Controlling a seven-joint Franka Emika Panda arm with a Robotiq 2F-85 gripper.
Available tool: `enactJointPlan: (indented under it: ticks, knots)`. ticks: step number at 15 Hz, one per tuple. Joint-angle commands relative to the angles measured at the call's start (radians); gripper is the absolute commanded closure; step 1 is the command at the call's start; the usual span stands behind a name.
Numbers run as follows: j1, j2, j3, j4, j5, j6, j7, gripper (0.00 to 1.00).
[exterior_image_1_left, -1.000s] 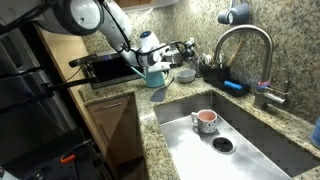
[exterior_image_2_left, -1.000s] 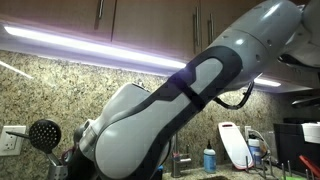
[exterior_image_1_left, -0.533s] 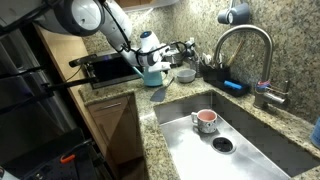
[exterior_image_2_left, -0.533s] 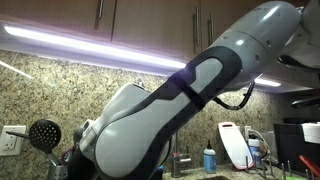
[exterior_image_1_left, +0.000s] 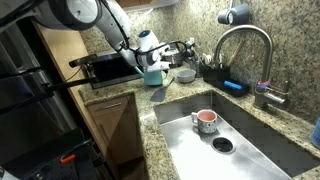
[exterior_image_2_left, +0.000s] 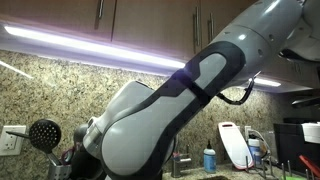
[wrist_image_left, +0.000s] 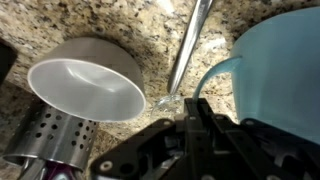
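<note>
In the wrist view my gripper (wrist_image_left: 190, 104) comes in from the bottom edge, its two dark fingers pressed together on the thin curved handle (wrist_image_left: 214, 72) of a light blue cup (wrist_image_left: 282, 70) at the right. A silver utensil (wrist_image_left: 192, 45) lies on the speckled granite, and its end stops just left of the fingertips. To the left stands a white bowl (wrist_image_left: 85, 85). In an exterior view the gripper (exterior_image_1_left: 152, 62) sits low over the blue cup (exterior_image_1_left: 156, 76) on the counter behind the sink.
A perforated steel holder (wrist_image_left: 48, 142) stands beside the bowl. The steel sink (exterior_image_1_left: 170, 106) holds a speckled white cup (exterior_image_1_left: 204, 121); behind it are a faucet (exterior_image_1_left: 245, 40) and a blue sponge (exterior_image_1_left: 234, 87). A black appliance (exterior_image_1_left: 105, 70) sits behind the arm (exterior_image_2_left: 170, 110).
The scene looks almost the same across the frames. The arm has shifted only slightly, and so has the blue cup.
</note>
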Motion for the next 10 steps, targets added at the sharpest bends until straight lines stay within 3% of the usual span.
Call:
enactJointPlan:
  ticks: [1,10]
  knots:
    - [0.04,-0.153,-0.085,-0.207,0.019,0.085,0.118,0.98]
    - [0.252,-0.38,-0.346,-0.544,0.044,0.202,0.293,0.98]
